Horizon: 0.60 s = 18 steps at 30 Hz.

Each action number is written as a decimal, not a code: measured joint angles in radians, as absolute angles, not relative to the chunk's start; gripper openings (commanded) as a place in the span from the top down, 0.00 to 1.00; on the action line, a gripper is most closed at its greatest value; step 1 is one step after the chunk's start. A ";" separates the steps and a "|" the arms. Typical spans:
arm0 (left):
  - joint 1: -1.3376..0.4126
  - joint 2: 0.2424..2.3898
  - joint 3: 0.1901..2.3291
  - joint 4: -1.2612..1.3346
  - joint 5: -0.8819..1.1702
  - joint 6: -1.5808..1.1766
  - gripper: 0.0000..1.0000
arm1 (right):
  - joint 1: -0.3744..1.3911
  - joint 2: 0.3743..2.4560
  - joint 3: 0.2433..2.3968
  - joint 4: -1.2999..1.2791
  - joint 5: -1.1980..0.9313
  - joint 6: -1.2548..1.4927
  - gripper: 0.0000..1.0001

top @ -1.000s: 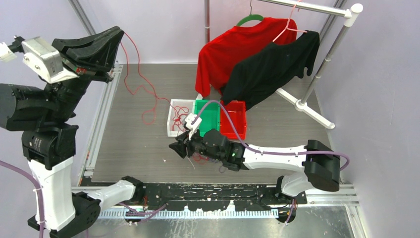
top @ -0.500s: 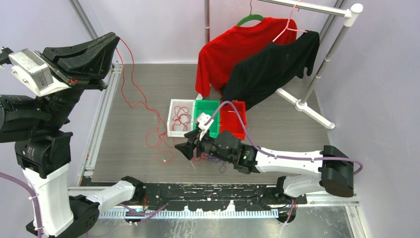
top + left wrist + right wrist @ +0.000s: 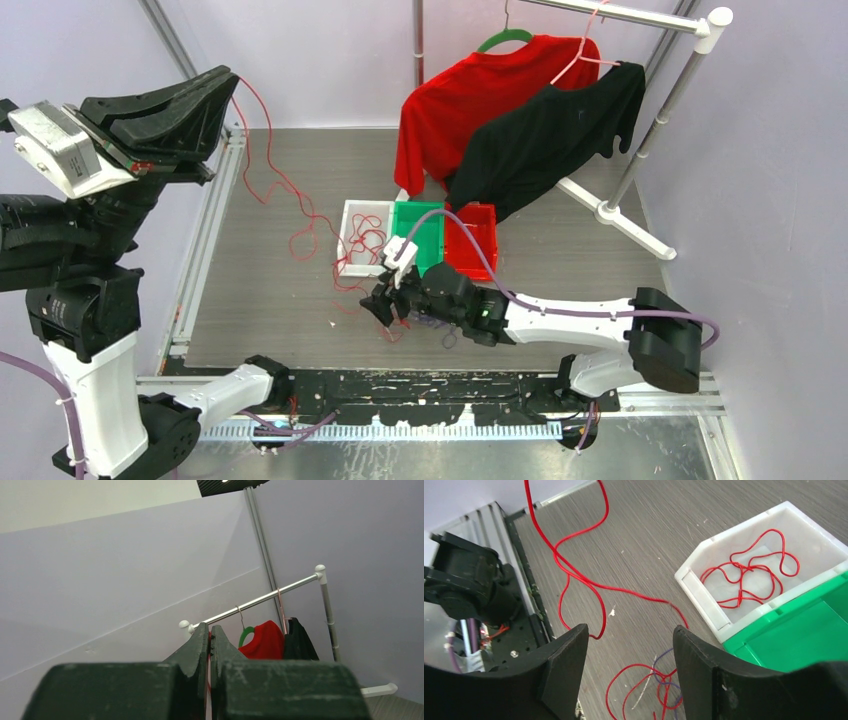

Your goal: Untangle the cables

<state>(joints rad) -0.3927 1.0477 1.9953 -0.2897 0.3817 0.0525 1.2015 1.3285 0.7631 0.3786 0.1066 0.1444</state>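
Note:
My left gripper (image 3: 232, 75) is raised high at the far left and shut on one red cable (image 3: 265, 165). That cable hangs down from it and trails across the table to the tangle of red and purple cables (image 3: 405, 320). In the left wrist view the jaws (image 3: 210, 627) are closed with the red cable (image 3: 208, 680) pinched between them. My right gripper (image 3: 378, 305) is open and low over the table; in the right wrist view (image 3: 630, 630) the tangle (image 3: 664, 680) lies between its fingers. The trailing red cable (image 3: 559, 560) passes just beyond them.
A white bin (image 3: 349, 235) holding a loose red cable (image 3: 749, 570) stands beside a green bin (image 3: 420, 230) and a red bin (image 3: 475, 245). A clothes rack (image 3: 610, 210) at the back carries a red shirt (image 3: 470, 100) and a black shirt (image 3: 550, 130).
My left gripper has stayed almost still with the red cable; the cable's loose loops have shifted on the table. My right gripper has moved a little right, over the tangle.

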 measured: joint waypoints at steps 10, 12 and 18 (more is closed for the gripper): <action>-0.393 1.048 2.014 -0.290 0.386 0.032 1.00 | 1.200 1.393 0.848 0.324 0.139 0.039 0.35; -0.393 1.048 2.014 -0.290 0.386 0.032 1.00 | 1.199 1.393 0.858 0.318 0.133 0.028 0.34; -0.393 1.048 2.014 -0.290 0.387 0.032 1.00 | 1.198 1.364 0.863 0.276 0.072 0.032 0.33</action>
<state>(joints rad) -0.3927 1.0477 2.0136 -0.2897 0.3870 0.0322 1.1980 1.3636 0.8627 0.2760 0.0715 0.0322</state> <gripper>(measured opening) 0.009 0.669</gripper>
